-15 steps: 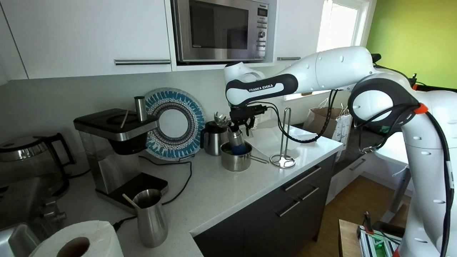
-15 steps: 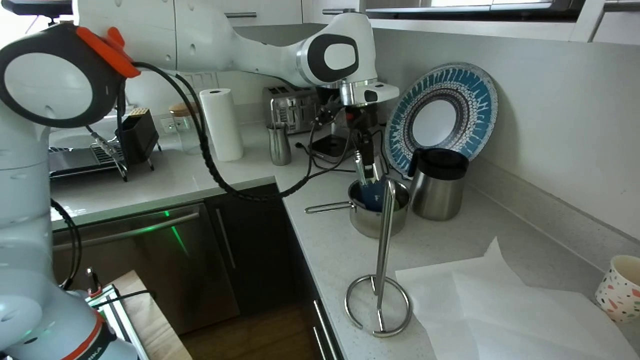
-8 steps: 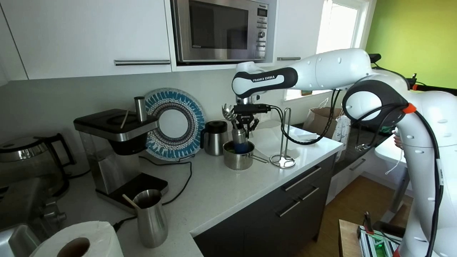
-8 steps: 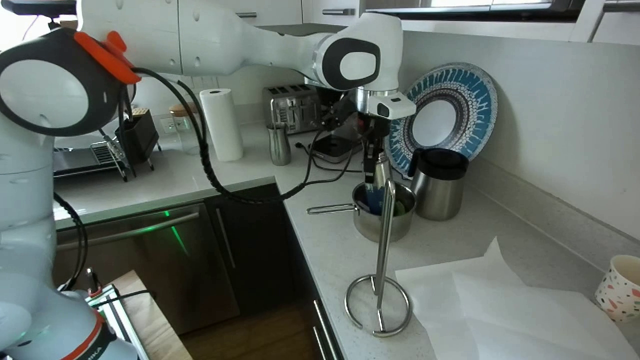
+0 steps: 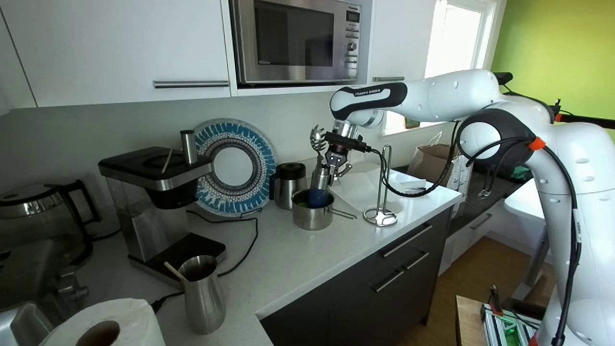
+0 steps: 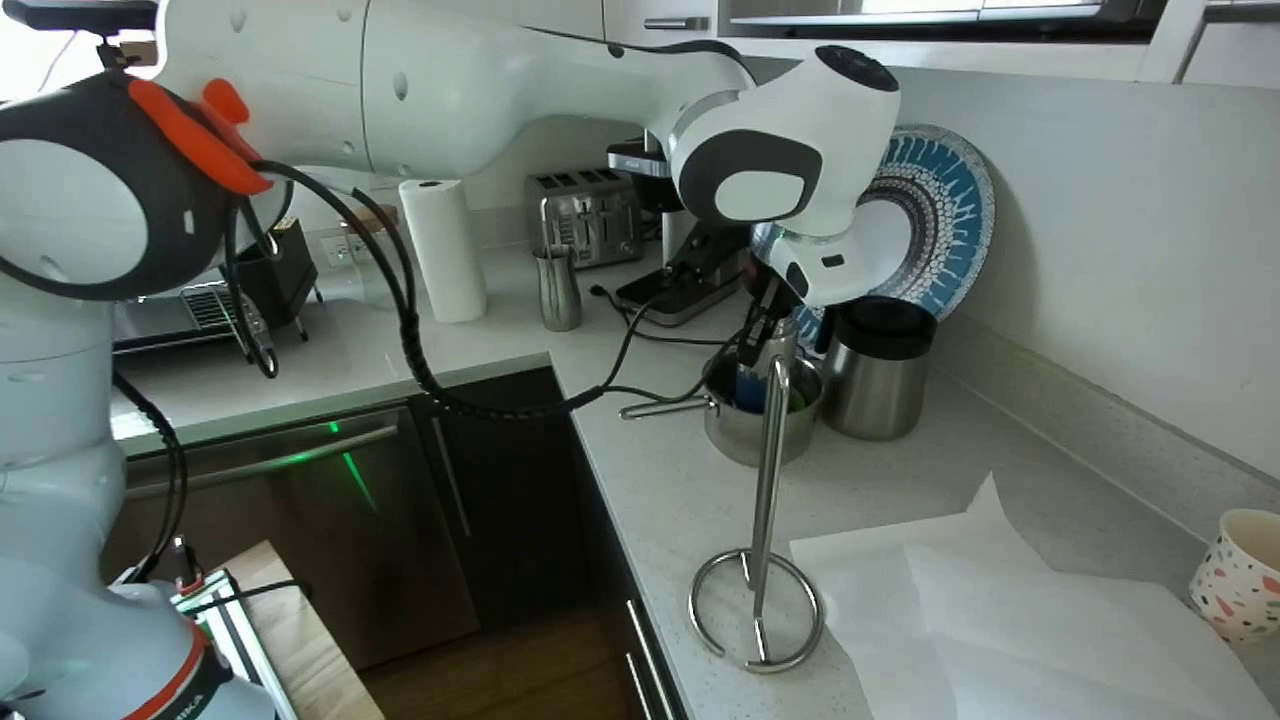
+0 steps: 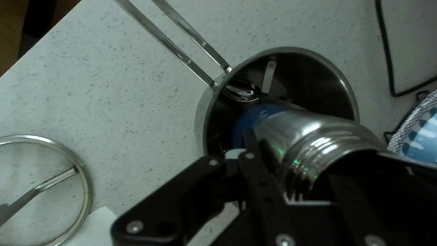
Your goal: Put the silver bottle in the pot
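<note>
- The end effector (image 5: 328,174) grips the silver bottle (image 7: 300,131) near its mouth; in the wrist view one black finger (image 7: 256,167) lies along the bottle's side toward eight o'clock, while the other is lost in shadow.
- The bottle's blue lower part (image 7: 254,118) is inside the pot (image 5: 312,221); whether it touches the floor of the pot cannot be told.
- The bottle is tilted: in the wrist view its mouth lies toward four o'clock from its blue part; in an exterior view its top (image 5: 319,180) leans just past twelve.
- A pronged metal utensil (image 5: 317,139) rises from the bottle's mouth toward twelve o'clock in an exterior view.
- The pot sits on the pale speckled surface (image 7: 136,119), its wire handle (image 7: 163,39) running off between ten and eleven o'clock in the wrist view.
- In an exterior view, a black-topped steel jug (image 6: 878,390) is near the pot at two o'clock, a wire stand (image 6: 770,470) is at six and a white sheet (image 6: 1000,600) lies at four.
- In an exterior view, a patterned plate (image 5: 233,166) stands on edge at ten o'clock from the pot, and a steel pitcher (image 5: 205,295) is well apart at eight.
</note>
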Available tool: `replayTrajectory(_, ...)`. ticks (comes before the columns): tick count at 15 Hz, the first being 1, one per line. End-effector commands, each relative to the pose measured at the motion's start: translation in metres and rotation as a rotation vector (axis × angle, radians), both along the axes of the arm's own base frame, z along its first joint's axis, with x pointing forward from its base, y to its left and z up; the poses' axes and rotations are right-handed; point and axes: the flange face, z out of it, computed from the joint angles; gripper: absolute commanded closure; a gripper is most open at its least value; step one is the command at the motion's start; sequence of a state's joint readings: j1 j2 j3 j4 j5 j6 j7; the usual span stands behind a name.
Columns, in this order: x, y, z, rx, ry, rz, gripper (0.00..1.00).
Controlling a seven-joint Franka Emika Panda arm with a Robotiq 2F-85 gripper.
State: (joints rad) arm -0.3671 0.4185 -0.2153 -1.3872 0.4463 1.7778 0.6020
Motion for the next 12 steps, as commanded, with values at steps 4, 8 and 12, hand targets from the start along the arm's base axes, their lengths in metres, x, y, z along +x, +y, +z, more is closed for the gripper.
replayTrajectory(4, 0.031, 0.047, -0.002, 0.206, -0.134, 0.205, 0.96)
replayTrajectory(8, 0.033, 0.068, -0.017, 0.151, 0.061, 0.362, 0.97)
replayTrajectory(12, 0.043, 0.073, -0.013, -0.033, 0.185, 0.369, 0.97)
